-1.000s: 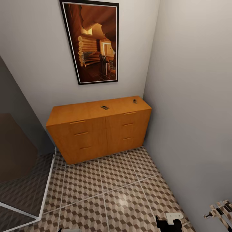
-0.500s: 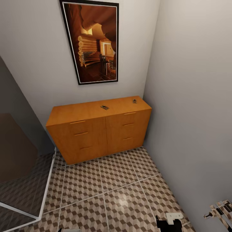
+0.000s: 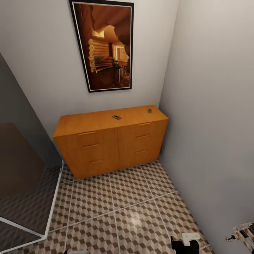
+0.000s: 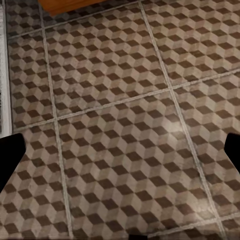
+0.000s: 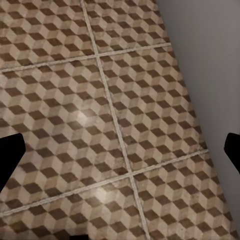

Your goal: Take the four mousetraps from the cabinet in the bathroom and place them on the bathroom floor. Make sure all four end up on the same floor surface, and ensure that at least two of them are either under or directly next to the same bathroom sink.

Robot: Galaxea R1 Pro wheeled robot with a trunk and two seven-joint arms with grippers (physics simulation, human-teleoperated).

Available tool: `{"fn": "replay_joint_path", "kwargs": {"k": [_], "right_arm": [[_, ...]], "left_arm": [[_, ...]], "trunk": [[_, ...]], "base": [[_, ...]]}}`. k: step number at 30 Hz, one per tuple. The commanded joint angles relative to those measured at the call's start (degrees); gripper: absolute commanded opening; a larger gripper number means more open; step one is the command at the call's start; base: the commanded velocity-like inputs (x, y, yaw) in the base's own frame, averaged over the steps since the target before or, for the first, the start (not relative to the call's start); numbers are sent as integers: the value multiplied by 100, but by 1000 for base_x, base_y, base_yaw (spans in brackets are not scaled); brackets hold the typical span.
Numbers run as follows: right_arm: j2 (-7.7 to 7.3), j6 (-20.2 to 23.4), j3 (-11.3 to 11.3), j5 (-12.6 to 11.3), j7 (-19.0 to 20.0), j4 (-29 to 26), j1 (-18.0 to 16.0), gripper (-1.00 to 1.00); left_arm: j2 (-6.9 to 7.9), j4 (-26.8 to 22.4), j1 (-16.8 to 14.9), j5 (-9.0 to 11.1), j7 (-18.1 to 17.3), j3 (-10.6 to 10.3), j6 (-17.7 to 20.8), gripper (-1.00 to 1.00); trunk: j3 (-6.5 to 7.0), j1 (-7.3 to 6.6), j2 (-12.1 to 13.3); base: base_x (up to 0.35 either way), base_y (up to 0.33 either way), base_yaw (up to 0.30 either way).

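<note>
**While two traps sit on the cabinet**

Two mousetraps point(image 3: 116, 117) point(image 3: 150, 110) lie on top of the cabinet point(image 3: 106, 141), well apart. Both grippers, left gripper point(image 4: 120, 150) and right gripper point(image 5: 120, 150), hang spread wide over the tiled floor point(image 3: 134, 211), holding nothing.

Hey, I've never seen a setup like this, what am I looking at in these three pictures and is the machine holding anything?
These are simulator renders from a two-armed wheeled robot. The big picture comes from its head camera, looking down at an orange-brown cabinet under a framed picture. Two small dark items on the cabinet top, one near the middle and one near the right end, look like mousetraps, though they are too small to be sure. The other two pictures come from cameras near each gripper, both aimed at the cube-patterned bathroom floor. The dark shapes at their edges are fingertips spread wide apart, so the left gripper and right gripper hold nothing.
</note>
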Motion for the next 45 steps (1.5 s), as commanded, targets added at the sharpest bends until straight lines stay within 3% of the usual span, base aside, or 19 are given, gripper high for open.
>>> {"fn": "replay_joint_path", "kwargs": {"k": [1, 26, 45], "right_arm": [[-1, -18, 52, -59, -9, 3, -4, 100], [-1, -18, 52, -59, -3, 3, -4, 100], [-1, -18, 51, -59, -1, 3, -4, 100]], "left_arm": [[-3, 25, -11, -2, 44, -47, -30, 100], [-3, 27, -11, -5, 44, -47, -22, 100], [-3, 26, -11, -5, 44, -47, -22, 100]], "trunk": [[-12, 3, -11], [-41, 3, -11], [-42, 3, -11]], "base": [[0, 0, 141], [0, 0, 224], [180, -160, 13]]}}
